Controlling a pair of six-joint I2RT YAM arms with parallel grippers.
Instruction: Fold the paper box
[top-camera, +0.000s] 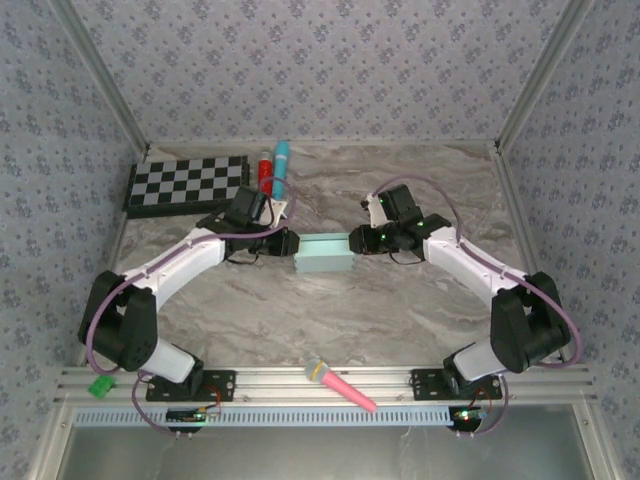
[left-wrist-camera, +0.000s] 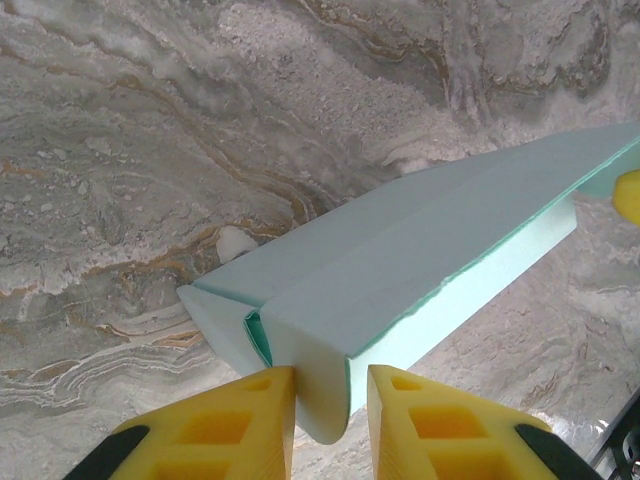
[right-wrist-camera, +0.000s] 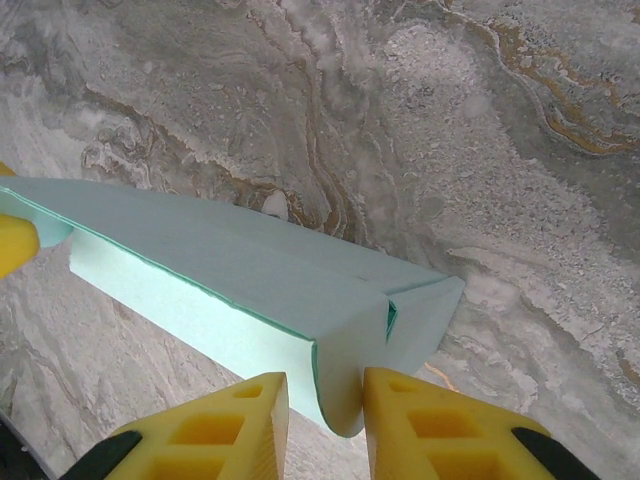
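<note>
Position: the box (top-camera: 325, 255) is up in the air above mid-table (top-camera: 330, 320), lengthwise between my two grippers and touched by both at its ends.

Left gripper (top-camera: 290, 243): in the left wrist view, my left gripper (left-wrist-camera: 330, 385) has its jaws narrowly apart, astride the left end flap (left-wrist-camera: 322, 350). The flap sits against one finger with a sliver of gap at the other. I cannot tell whether it is truly pinched.

Right gripper (top-camera: 355, 240): the same finding in the right wrist view. My right gripper (right-wrist-camera: 325, 390) straddles the right end flap (right-wrist-camera: 340, 370), with a small gap on one side. Grip not confirmed.

Work done, in my judgement: the body of the box (left-wrist-camera: 420, 250) is formed, a long flat shape with creased edges, its top panel laid over.

Work outstanding: both ends of the box (right-wrist-camera: 230, 265) look open. The rounded flaps stick out past the body, and the darker inside shows at each corner. Tucking both flaps in appears to be what remains.
</note>
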